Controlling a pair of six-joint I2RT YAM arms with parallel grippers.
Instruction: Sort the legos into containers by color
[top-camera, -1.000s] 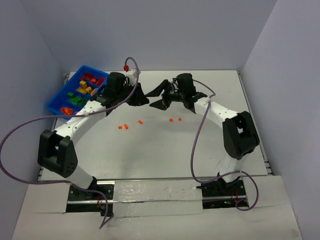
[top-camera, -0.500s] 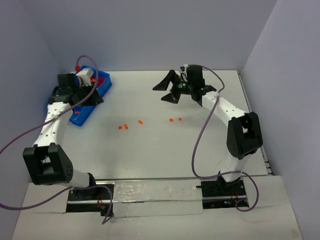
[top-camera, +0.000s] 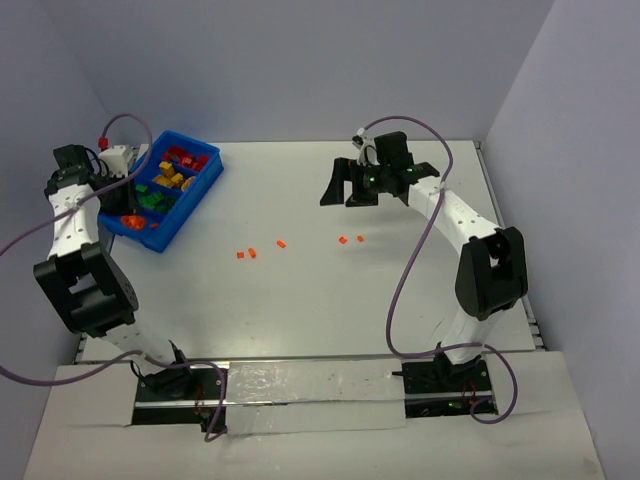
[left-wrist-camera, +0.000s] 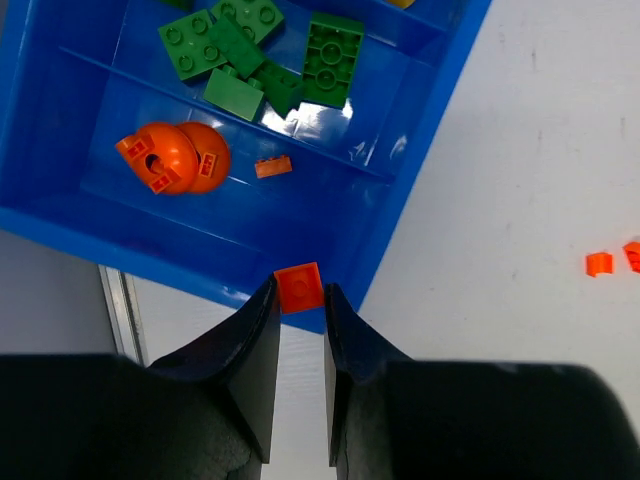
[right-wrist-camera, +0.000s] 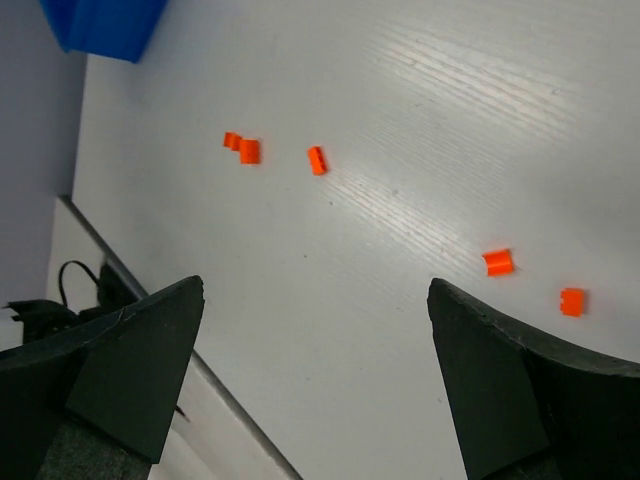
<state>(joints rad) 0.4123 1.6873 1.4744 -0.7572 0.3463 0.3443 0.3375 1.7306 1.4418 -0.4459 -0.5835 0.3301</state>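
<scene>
Pinching orange brick (left-wrist-camera: 299, 288) — left hand (left-wrist-camera: 298, 298) over blue bin (left-wrist-camera: 190, 250)

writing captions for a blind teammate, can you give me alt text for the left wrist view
The left gripper pinches a small orange brick, seen against the near wall of the blue bin. One compartment holds two orange rounded pieces and a tiny orange piece, the next green bricks. Two orange bits lie on the white table at right.
</scene>
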